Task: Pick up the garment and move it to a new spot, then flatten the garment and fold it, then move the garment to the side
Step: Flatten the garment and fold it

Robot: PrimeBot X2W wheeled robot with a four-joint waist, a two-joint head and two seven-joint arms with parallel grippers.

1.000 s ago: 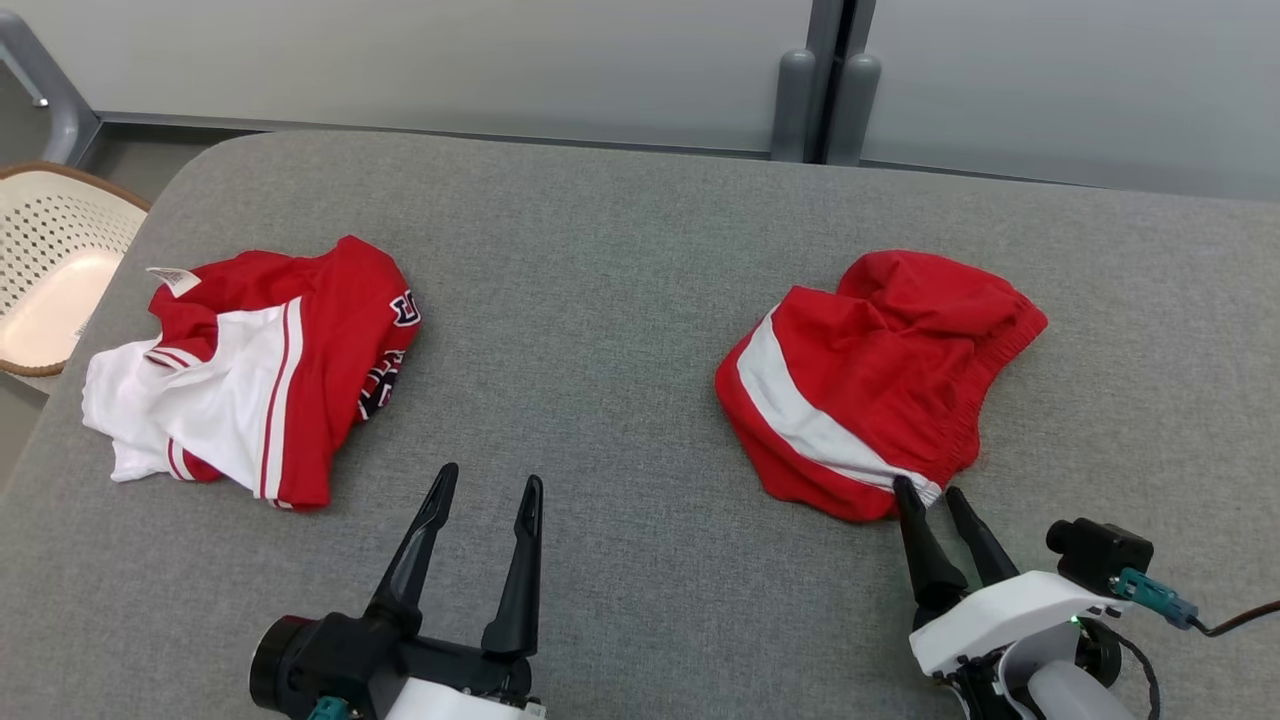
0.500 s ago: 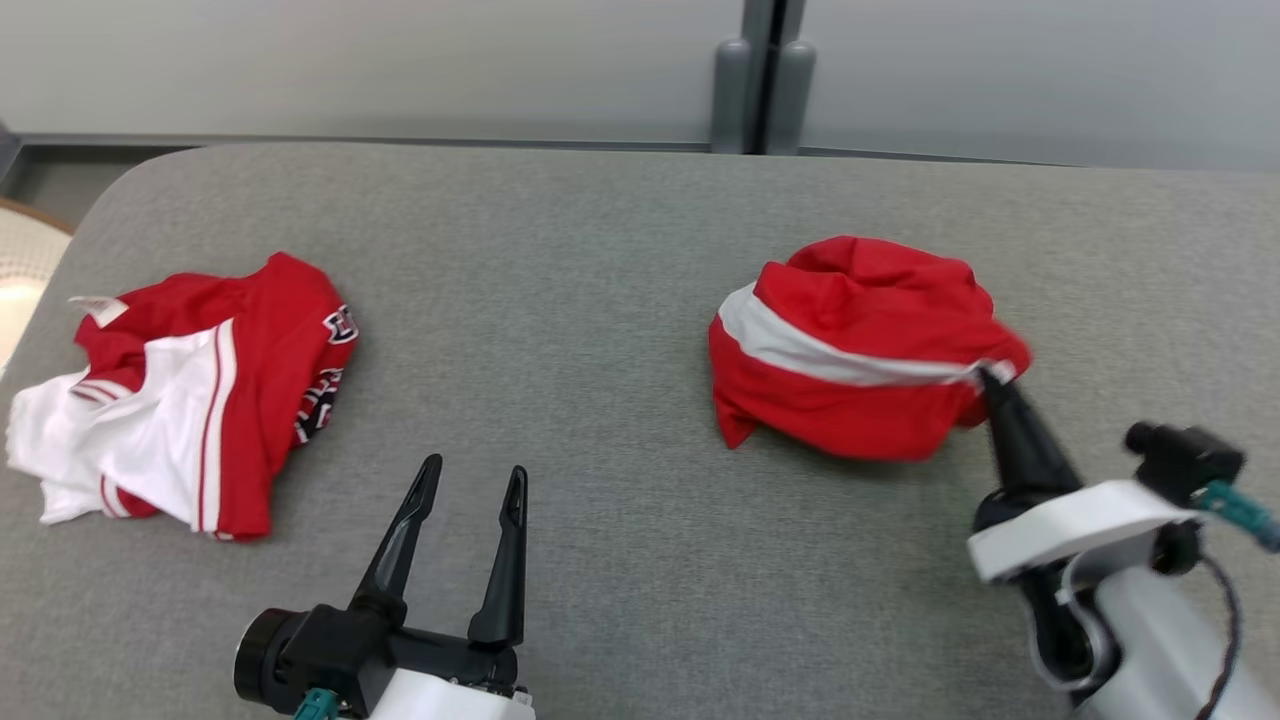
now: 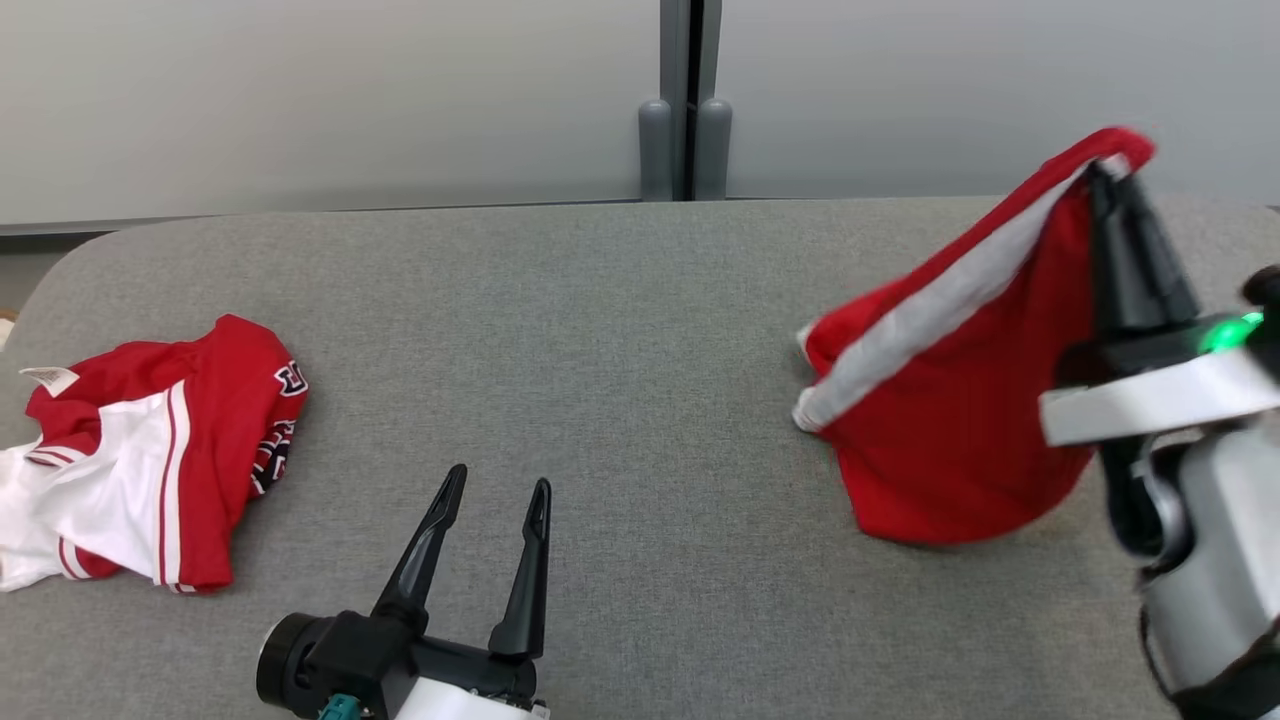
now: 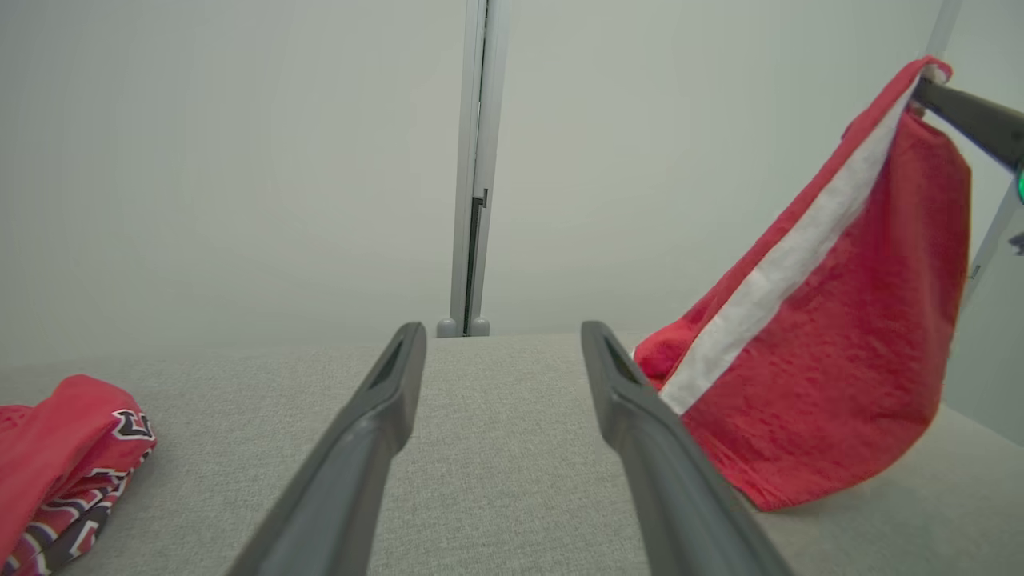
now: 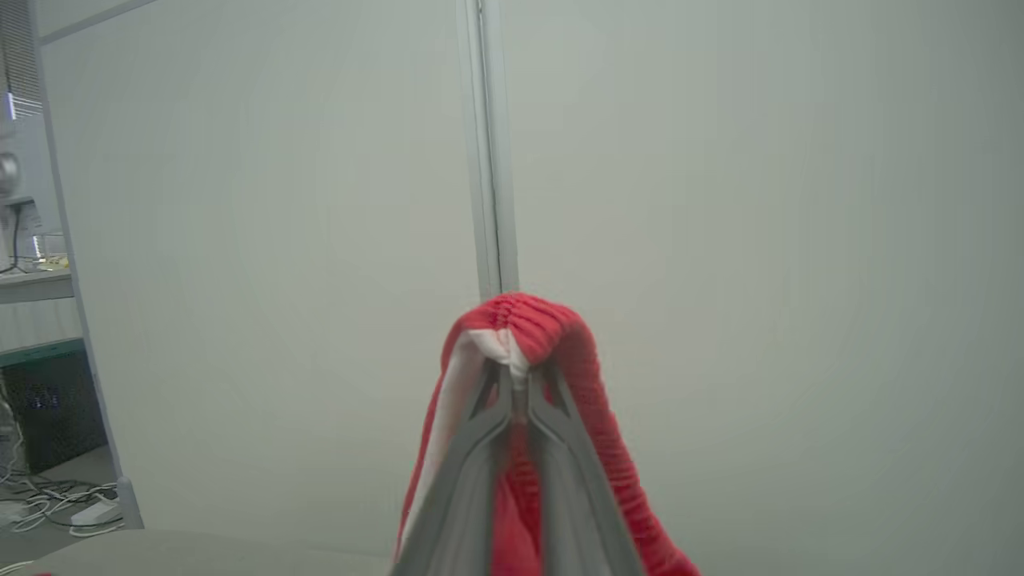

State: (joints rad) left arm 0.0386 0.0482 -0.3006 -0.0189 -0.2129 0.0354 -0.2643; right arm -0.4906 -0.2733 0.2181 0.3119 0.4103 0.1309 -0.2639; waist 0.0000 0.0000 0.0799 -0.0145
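Observation:
The garment (image 3: 950, 420) is a pair of red shorts with a white side stripe. My right gripper (image 3: 1112, 178) is shut on its elastic waistband and holds that corner high at the right, while the lower part still rests on the grey padded table (image 3: 620, 330). In the right wrist view the waistband of the garment (image 5: 560, 336) bunches over the shut right gripper (image 5: 516, 382). My left gripper (image 3: 495, 487) stands open and empty near the table's front. From the left wrist view, the garment (image 4: 840, 320) hangs to the right of the left gripper (image 4: 500, 336).
A second piece of clothing, a crumpled red and white jersey (image 3: 150, 450), lies at the table's left edge, also seen as the jersey (image 4: 64, 448) low in the left wrist view. A pale wall with a grey post (image 3: 685, 120) stands behind the table.
My right gripper has shut on the shorts' waistband edge and raised it well above the table, to the right. The head camera has shifted. The left gripper stays open in place.

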